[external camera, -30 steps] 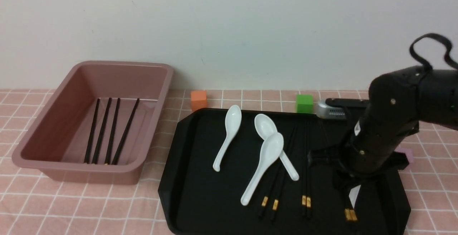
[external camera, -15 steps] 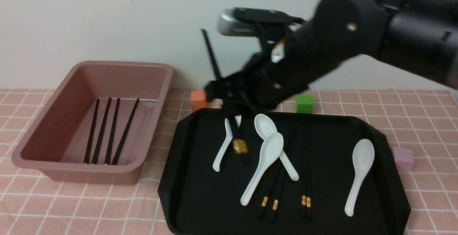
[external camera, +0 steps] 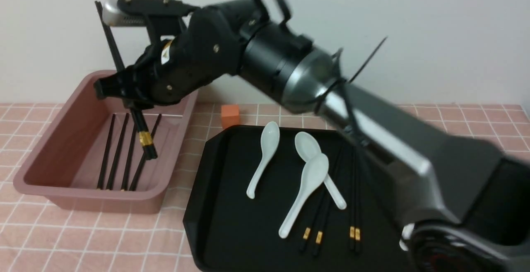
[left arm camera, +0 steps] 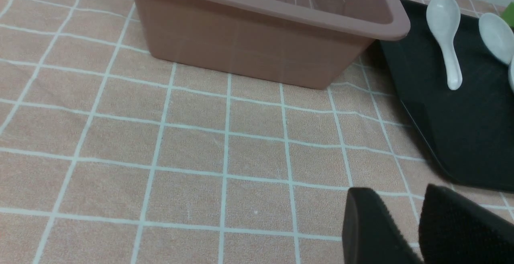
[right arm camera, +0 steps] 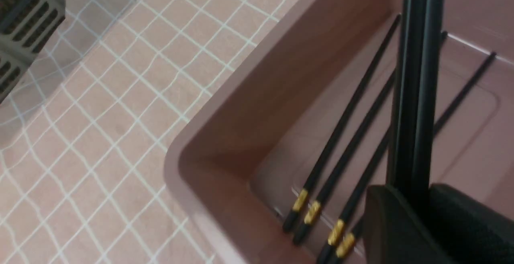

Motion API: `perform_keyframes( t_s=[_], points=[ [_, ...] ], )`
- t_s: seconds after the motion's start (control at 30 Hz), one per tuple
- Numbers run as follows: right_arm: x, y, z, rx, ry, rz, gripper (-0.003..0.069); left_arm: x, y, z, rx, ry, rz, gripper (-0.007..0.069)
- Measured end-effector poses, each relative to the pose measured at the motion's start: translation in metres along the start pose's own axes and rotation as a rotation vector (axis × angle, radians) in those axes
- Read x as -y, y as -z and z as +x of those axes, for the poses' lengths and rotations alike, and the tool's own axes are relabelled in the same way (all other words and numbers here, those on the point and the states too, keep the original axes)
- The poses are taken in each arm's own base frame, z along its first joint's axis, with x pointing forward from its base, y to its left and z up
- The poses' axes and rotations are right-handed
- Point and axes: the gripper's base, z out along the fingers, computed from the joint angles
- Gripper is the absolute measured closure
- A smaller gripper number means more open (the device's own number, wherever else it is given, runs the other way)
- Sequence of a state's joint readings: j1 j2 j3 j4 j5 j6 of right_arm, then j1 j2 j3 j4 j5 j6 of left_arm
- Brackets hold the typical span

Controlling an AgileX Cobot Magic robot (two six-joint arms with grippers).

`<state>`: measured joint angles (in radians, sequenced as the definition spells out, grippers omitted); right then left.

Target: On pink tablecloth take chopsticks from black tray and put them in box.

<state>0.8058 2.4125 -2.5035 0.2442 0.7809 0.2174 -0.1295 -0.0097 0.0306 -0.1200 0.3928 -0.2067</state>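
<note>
My right gripper [external camera: 133, 100] is shut on a pair of black chopsticks [external camera: 145, 139] with gold bands. It holds them steeply tilted over the dusty-pink box [external camera: 99, 195], thick ends down inside it. In the right wrist view the pair [right arm camera: 417, 95] runs up from between the shut fingers [right arm camera: 393, 224]. Several more chopsticks [external camera: 118, 152] lie flat on the box floor. Two pairs [external camera: 312, 234] [external camera: 354, 230] lie on the black tray [external camera: 232, 205]. My left gripper [left arm camera: 395, 193] hovers open over the pink tablecloth [left arm camera: 192, 143] near the box's front corner, holding nothing.
White spoons [external camera: 265, 152] [external camera: 308, 189] lie on the tray, some across the chopsticks. An orange cube [external camera: 230, 116] stands behind the tray's far left corner. My right arm [external camera: 372, 139] reaches across over the tray's right half and hides it.
My right arm has lifted the pair of chopsticks from the tray's right side and swung left with it, from over the tray to over the box. The left fingers have spread.
</note>
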Motion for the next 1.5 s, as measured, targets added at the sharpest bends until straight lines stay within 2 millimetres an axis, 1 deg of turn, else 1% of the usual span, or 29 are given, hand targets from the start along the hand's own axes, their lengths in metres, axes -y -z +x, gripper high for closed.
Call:
perform_keyframes(
  t_s=[0.03,0.07,0.13,0.17,0.2,0.3,0.37,0.4,0.43,0.47,0.5,0.57,0.6,0.63,0.7,0.73,0.8,0.83,0.87,0.9,0.93,1.03,1.07,1.1,1.13,1.2,1.23,1.3,1.5],
  points=[
    [0.0,-0.002,0.0,0.006,0.0,-0.001,0.0529,0.0,0.0,0.0,0.0,0.0,0.0,0.041],
    [0.005,-0.015,0.003,0.036,-0.002,-0.006,0.0529,0.0,0.0,0.0,0.0,0.0,0.0,0.0407],
    [0.007,-0.022,0.004,0.057,-0.004,-0.009,0.0529,0.0,0.0,0.0,0.0,0.0,0.0,0.0406],
    [0.012,-0.034,0.008,0.089,-0.007,-0.011,0.0529,0.0,0.0,0.0,0.0,0.0,0.0,0.0406],
    [0.014,-0.039,0.01,0.106,-0.009,-0.013,0.0529,0.0,0.0,0.0,0.0,0.0,0.0,0.0405],
    [0.019,-0.049,0.015,0.12,-0.012,-0.011,0.0489,0.0,0.0,0.0,0.0,0.0,0.0,0.0405],
    [0.021,-0.052,0.018,0.113,-0.012,-0.007,0.0406,0.0,0.0,0.0,0.0,0.0,0.0,0.0405],
    [0.021,-0.052,0.017,0.113,-0.011,-0.006,0.0342,0.0,0.0,0.0,0.0,0.0,0.0,0.0405],
    [0.021,-0.052,0.017,0.114,-0.01,-0.006,0.0332,0.0,0.0,0.0,0.0,0.0,0.0,0.0405],
    [0.019,-0.05,0.016,0.113,-0.008,-0.008,0.0246,0.0,0.0,0.0,0.0,0.0,0.0,0.0405],
    [0.018,-0.048,0.014,0.109,-0.006,-0.008,0.02,0.0,0.0,0.0,0.0,0.0,0.0,0.0403],
    [0.014,-0.038,0.009,0.082,0.015,0.002,0.0132,0.0,0.0,0.0,0.0,0.0,0.0,0.0403],
    [0.013,-0.033,0.008,0.06,0.026,0.01,0.012,0.0,0.0,0.0,0.0,0.0,0.0,0.0403],
    [0.009,-0.025,0.004,0.046,0.048,0.018,0.0109,0.0,0.0,0.0,0.0,0.0,0.0,0.0403],
    [0.001,0.004,-0.007,-0.016,0.108,0.053,0.0104,0.0,0.0,0.0,0.0,0.0,0.0,0.0402],
    [0.001,0.005,-0.006,-0.027,0.113,0.058,0.0105,0.0,0.0,0.0,0.0,0.0,0.0,0.0402],
    [-0.011,0.05,-0.02,-0.093,0.169,0.098,0.0145,0.0,0.0,0.0,0.0,0.0,0.0,0.0398],
    [-0.019,0.078,-0.028,-0.105,0.191,0.109,0.018,0.0,0.0,0.0,0.0,0.0,0.0,0.0396],
    [-0.023,0.093,-0.033,-0.107,0.199,0.116,0.0216,0.0,0.0,0.0,0.0,0.0,0.0,0.0396],
    [-0.025,0.1,-0.035,-0.098,0.203,0.116,0.0225,0.0,0.0,0.0,0.0,0.0,0.0,0.0396],
    [-0.034,0.131,-0.046,-0.062,0.215,0.117,0.0308,0.0,0.0,0.0,0.0,0.0,0.0,0.0395],
    [-0.043,0.168,-0.056,-0.013,0.233,0.121,0.0452,0.0,0.0,0.0,0.0,0.0,0.0,0.0391],
    [-0.045,0.177,-0.057,-0.006,0.238,0.12,0.0475,0.0,0.0,0.0,0.0,0.0,0.0,0.039],
    [-0.048,0.193,-0.058,0.001,0.25,0.121,0.0553,0.0,0.0,0.0,0.0,0.0,0.0,0.0389],
    [-0.051,0.21,-0.058,0.001,0.256,0.124,0.0613,0.0,0.0,0.0,0.0,0.0,0.0,0.0388],
    [-0.052,0.23,-0.053,-0.014,0.259,0.135,0.0667,0.0,0.0,0.0,0.0,0.0,0.0,0.0388],
    [-0.052,0.232,-0.052,-0.018,0.26,0.136,0.0667,0.0,0.0,0.0,0.0,0.0,0.0,0.0388],
    [-0.047,0.254,-0.035,-0.079,0.26,0.177,0.0673,0.0,0.0,0.0,0.0,0.0,0.0,0.0386],
    [-0.025,0.281,0.015,-0.231,0.232,0.269,0.0671,0.0,0.0,0.0,0.0,0.0,0.0,0.0386]
  ],
)
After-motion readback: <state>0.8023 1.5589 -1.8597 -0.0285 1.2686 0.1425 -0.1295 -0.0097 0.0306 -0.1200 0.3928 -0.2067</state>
